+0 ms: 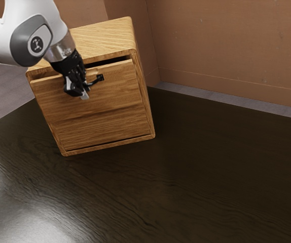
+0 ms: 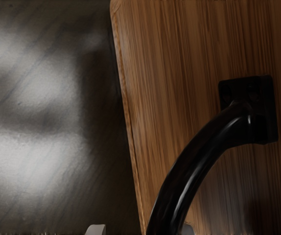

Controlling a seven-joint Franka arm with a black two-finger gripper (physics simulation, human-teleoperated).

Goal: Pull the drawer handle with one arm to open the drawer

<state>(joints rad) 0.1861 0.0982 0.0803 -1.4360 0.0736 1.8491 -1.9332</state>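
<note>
The claw sits at the drawer handle — whether it grips, I cannot tell. Pull straight out, square to the drawer front.

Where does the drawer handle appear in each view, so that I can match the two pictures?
Exterior view: the handle sits high on the drawer front, right beside the gripper.
Wrist view: the handle curves from its square black mount toward the hand.
Shared landmark: the wooden drawer front behind the handle.
</note>
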